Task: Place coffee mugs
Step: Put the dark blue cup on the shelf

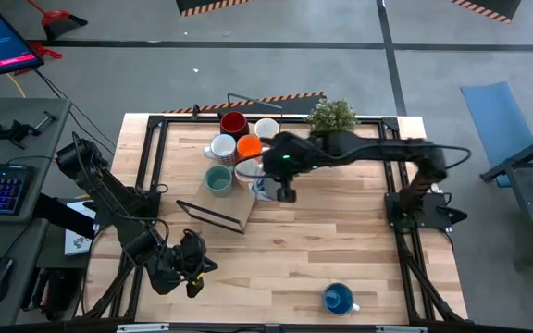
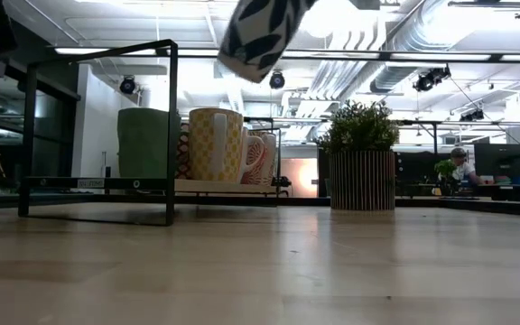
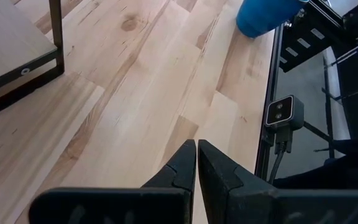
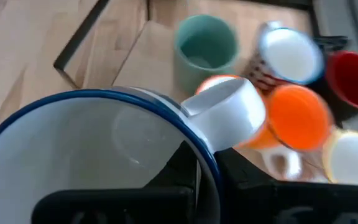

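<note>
- Mugs are what you are sorting: the white mug with the blue rim [image 4: 104, 155] hangs in the air in your right gripper [image 1: 285, 192], over the near edge of the low rack [image 1: 216, 217]
- Your right fingers are pinched nearly closed on that mug's rim, 1 inside the wall and 1 outside, which is why the mug tilts; the low view shows it as a leaf-patterned mug [image 2: 260, 32] well above the table [image 1: 340, 240]
- Just beyond it on the rack stands the cluster: teal-green mug [image 1: 217, 179], orange mug [image 1: 249, 145], dark red mug [image 1: 234, 122] and 3 white ones [image 1: 221, 147] [image 1: 266, 129], packed touching or nearly so, I judge to leave room for more
- You will want a bare patch beside the teal-green mug; a tilted mug could knock its neighbours on the way down
- Another blue mug [image 1: 338, 298] sits alone near the table's front edge, well apart from the rack, not yet placed
- The potted plant [image 1: 331, 116] stands at the back, beside your right arm
- Your left gripper [image 1: 191, 268] waits low at the front left, fingers [image 3: 182, 171] pressed together on nothing
</note>
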Controlling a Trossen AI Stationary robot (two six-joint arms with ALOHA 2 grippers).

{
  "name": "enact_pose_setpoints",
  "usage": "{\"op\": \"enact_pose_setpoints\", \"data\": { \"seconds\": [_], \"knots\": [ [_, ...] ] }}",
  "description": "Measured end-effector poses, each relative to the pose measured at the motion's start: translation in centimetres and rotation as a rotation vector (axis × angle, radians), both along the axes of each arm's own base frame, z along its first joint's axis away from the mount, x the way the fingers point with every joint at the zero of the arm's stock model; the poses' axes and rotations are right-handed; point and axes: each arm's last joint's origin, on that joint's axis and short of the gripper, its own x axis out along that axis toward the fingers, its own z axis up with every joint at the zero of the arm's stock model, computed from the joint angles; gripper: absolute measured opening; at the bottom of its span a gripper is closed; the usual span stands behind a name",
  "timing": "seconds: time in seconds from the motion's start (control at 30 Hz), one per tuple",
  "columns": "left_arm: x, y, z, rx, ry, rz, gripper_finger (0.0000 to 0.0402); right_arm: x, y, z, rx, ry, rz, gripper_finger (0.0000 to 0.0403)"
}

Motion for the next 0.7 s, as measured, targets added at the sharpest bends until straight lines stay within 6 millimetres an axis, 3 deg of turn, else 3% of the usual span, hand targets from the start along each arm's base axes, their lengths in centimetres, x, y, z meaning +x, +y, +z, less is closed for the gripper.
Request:
{"op": "enact_pose_setpoints", "data": {
  "seconds": [0.27,0.7],
  "knots": [
    [0.0,0.0,0.0,0.0,0.001,0.0,0.0007,4.6,1.2,-2.4,-0.03,0.096,0.137,0.0],
    [0.0,0.0,0.0,0.001,0.001,0.0,0.0007,7.7,1.9,-6.6,-0.044,0.132,0.186,0.0]
  ]
}}
